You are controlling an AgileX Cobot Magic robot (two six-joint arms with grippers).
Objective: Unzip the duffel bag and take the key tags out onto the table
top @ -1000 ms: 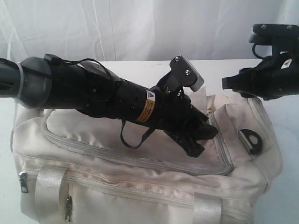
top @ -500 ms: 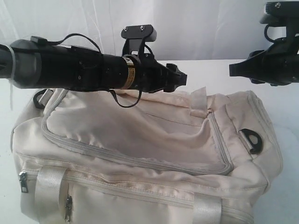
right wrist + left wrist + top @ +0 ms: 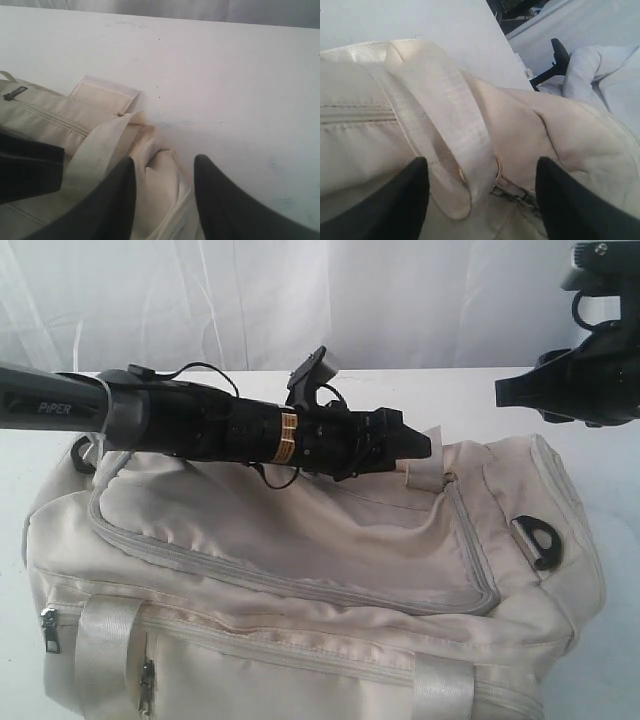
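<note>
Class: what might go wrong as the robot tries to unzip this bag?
1. The left gripper's open jaws straddle the handle strap, with what looks like the zipper pull beside it; closing now would probably catch strap, not pull.
2. The right gripper hangs clear of the bag, so a pull on the zipper may drag the soft bag along.

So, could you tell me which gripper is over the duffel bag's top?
The left gripper: it reaches across the duffel bag, jaws open above a webbing handle. The right gripper hangs higher, at the bag's right end.
</note>
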